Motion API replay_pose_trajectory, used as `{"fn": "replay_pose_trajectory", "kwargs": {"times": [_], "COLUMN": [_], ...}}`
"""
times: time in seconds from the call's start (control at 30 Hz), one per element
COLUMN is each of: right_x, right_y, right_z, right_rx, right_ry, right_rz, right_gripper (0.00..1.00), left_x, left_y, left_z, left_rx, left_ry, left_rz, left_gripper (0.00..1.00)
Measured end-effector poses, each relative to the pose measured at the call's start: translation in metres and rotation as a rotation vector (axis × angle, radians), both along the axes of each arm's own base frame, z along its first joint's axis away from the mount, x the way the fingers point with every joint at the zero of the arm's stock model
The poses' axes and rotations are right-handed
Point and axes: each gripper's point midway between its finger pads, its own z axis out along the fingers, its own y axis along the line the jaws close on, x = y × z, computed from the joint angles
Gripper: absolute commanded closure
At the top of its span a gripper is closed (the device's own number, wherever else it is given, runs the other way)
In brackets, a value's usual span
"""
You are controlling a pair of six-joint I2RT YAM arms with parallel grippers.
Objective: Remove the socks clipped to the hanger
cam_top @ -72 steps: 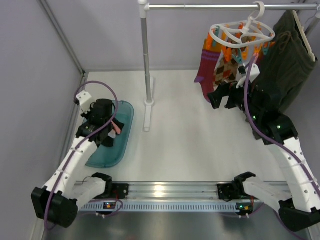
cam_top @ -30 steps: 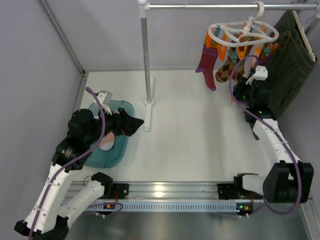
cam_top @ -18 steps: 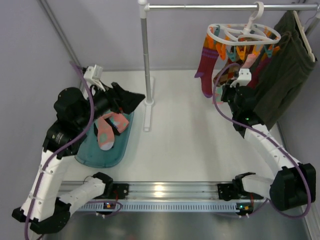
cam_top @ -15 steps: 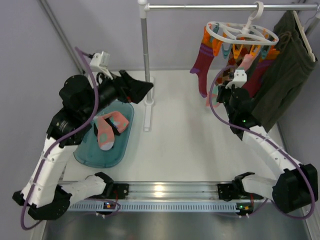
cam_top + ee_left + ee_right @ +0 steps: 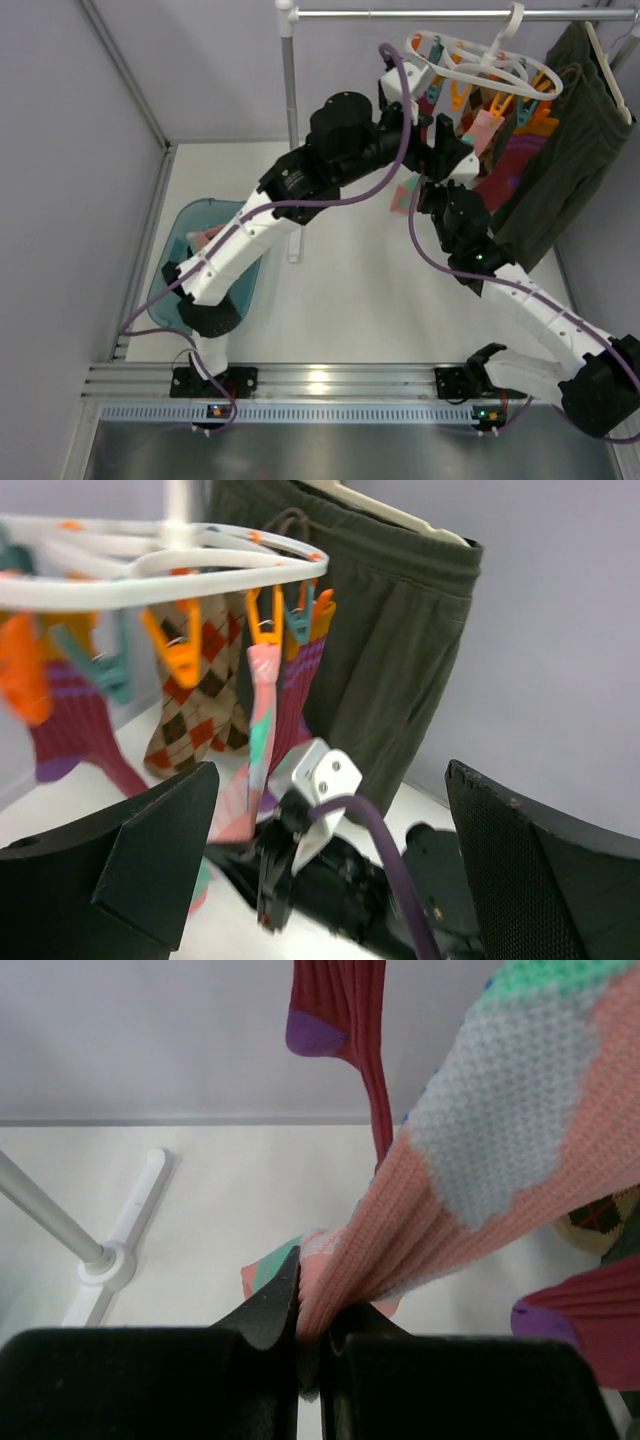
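Note:
The white ring hanger (image 5: pixel 480 68) hangs from the rail, its ring (image 5: pixel 200 555) carrying orange and teal pegs. A pink-and-white sock (image 5: pixel 262 730) hangs from an orange peg, beside an argyle sock (image 5: pixel 200 695) and a maroon sock (image 5: pixel 75 730). My right gripper (image 5: pixel 315 1350) is shut on the lower part of the pink-and-white sock (image 5: pixel 440 1180), which is stretched taut; in the top view the right gripper (image 5: pixel 428 196) sits below the hanger. My left gripper (image 5: pixel 340 870) is open wide just above the right wrist, close to the hanger, with no sock between its fingers; from above the left gripper (image 5: pixel 442 148) is seen there.
A dark olive garment (image 5: pixel 560 140) hangs at the right end of the rail (image 5: pixel 420 13). The stand pole (image 5: pixel 290 120) and its foot (image 5: pixel 115 1260) rise mid-table. A teal tray (image 5: pixel 185 245) at the left holds loose socks. Walls close the left and back.
My left arm swung from the tray across to the hanger. The right gripper shut on the pink-and-white sock and pulled it down and left, tilting the hanger.

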Motion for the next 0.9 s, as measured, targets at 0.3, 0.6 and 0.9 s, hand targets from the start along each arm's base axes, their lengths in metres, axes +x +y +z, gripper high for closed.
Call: {"fn": "replay_pose_trajectory", "kwargs": {"times": [0.3,0.6,0.9], "right_x": [-0.023,-0.031,-0.035], "right_y": [-0.01,-0.011,-0.011], "right_z": [-0.002,0.001,-0.006], "right_rx": [-0.007,-0.079,-0.169], "right_ry": [-0.039,-0.115,-0.152], "right_rz": [0.029,0.067,0.103], "right_gripper": [1.0,1.0,1.0], "left_x": [0.011,0.06,0.101], "left_y": [-0.063,-0.11,-0.114], "left_z": [0.006,-0.046,-0.064], "left_rx": [-0.077,-0.086,-0.122], "left_ry": [-0.157,-0.181,-0.185], "left_rz": [-0.088,-0.058,-0.009], "left_gripper": [0.02,0.07,0.17]}}
